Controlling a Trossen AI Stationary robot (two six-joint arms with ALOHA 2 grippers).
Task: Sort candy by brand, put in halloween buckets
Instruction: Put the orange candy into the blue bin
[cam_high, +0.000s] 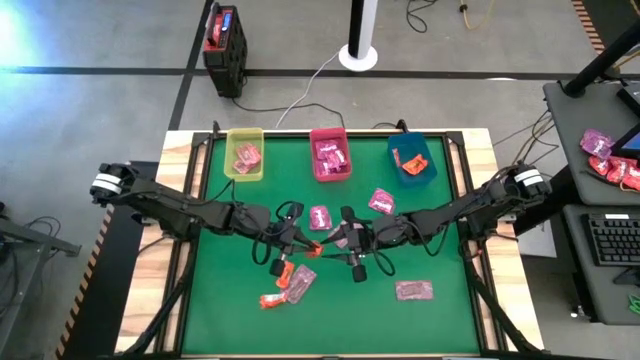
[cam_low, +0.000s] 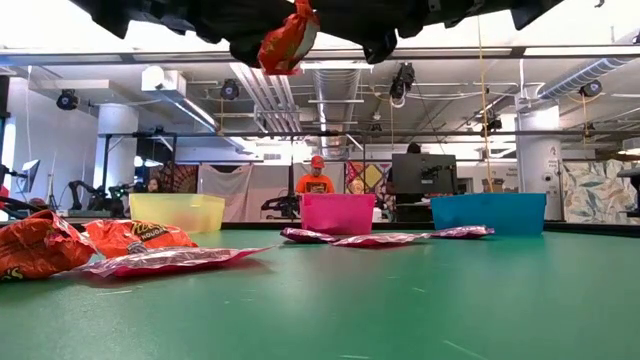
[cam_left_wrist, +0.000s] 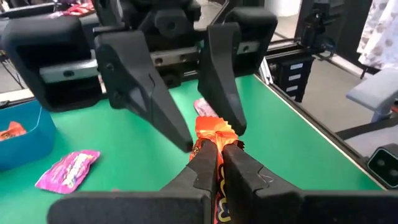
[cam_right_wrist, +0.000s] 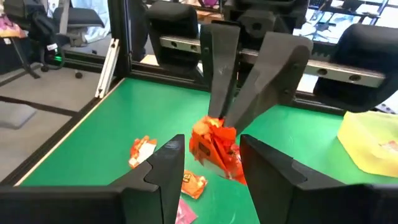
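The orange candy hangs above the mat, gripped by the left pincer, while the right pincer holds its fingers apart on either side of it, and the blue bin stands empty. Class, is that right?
One error: the blue bin is not empty. The high view shows orange packets inside it. The rest stands: the left pincer grips the orange candy above the mat, and the right pincer holds its fingers apart around it.

Color rundown for you: your table (cam_high: 440, 320) is bright green felt with a pale wood border. Three bins along the back: yellow-green bin (cam_high: 244, 140), pink-red bin (cam_high: 329, 135), blue-teal bin (cam_high: 411, 175). The packet (cam_left_wrist: 214, 140) pinched between the black left gripper (cam_left_wrist: 219, 165) fingers is orange with yellow lettering, crinkly at the end. The right gripper (cam_right_wrist: 208, 162) is matte black too. Loose on the green you've got magenta-pink packets (cam_high: 412, 290) with white print, plus orange-red ones (cam_high: 270, 300). Up close in the low view, one orange wrapper (cam_low: 135, 238) shows yellow lettering.
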